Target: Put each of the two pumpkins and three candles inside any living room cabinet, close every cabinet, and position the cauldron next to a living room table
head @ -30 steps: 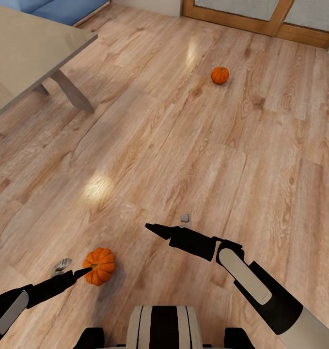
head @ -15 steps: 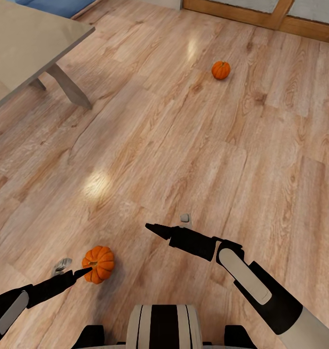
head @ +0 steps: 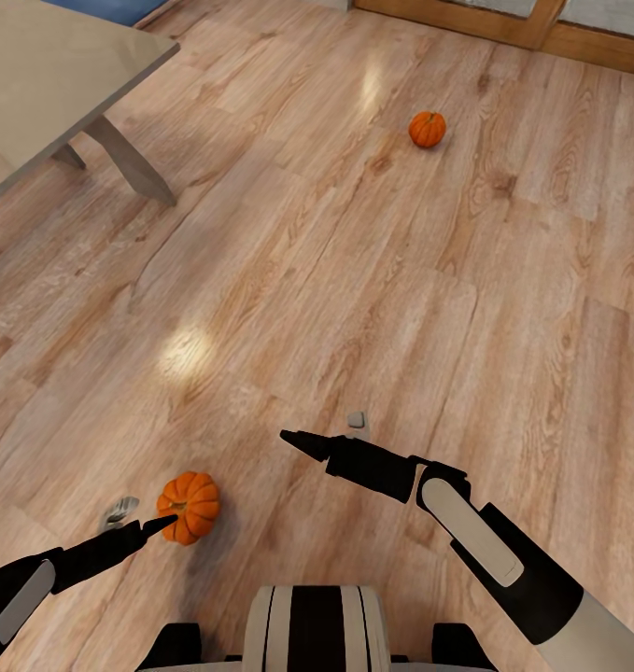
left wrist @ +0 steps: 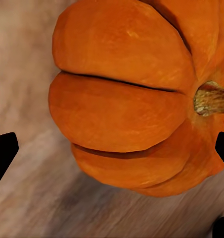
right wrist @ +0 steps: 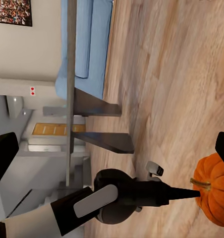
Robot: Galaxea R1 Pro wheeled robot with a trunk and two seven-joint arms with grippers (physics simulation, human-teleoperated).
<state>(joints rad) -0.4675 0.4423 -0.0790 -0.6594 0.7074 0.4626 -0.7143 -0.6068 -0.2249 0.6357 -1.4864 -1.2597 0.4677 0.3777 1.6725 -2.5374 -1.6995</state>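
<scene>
The near pumpkin [head: 191,506] lies on the wood floor [head: 373,280] at the lower left of the head view, stem pointing up. The left gripper [head: 158,525] points at it; from the head view its tip appears to meet the pumpkin's left side, by the stem, though contact cannot be confirmed. In the left wrist view the pumpkin [left wrist: 127,94] sits close ahead, ribs and tan stem plain, with the two dark fingertips [left wrist: 3,153] showing at opposite edges of the picture: jaws apart, the fruit ahead of them and not clamped.

The far pumpkin [head: 427,129] rests on the floor well apart from the first, toward the wooden door frame [head: 503,28] at the top of the head view.

The right gripper [head: 293,439] is held above bare floor, between the two pumpkins but nearer the first. From the head view its tip reads as one point; the right wrist view shows its fingertips [right wrist: 4,153] at opposite edges, so its jaws stand apart with nothing between them. That view also takes in the left arm [right wrist: 117,196], its tip at the near pumpkin's [right wrist: 216,191] stem.

A pale table [head: 46,84] stands at the upper left, its legs on the floor, with a blue sofa [right wrist: 84,49] behind it.
</scene>
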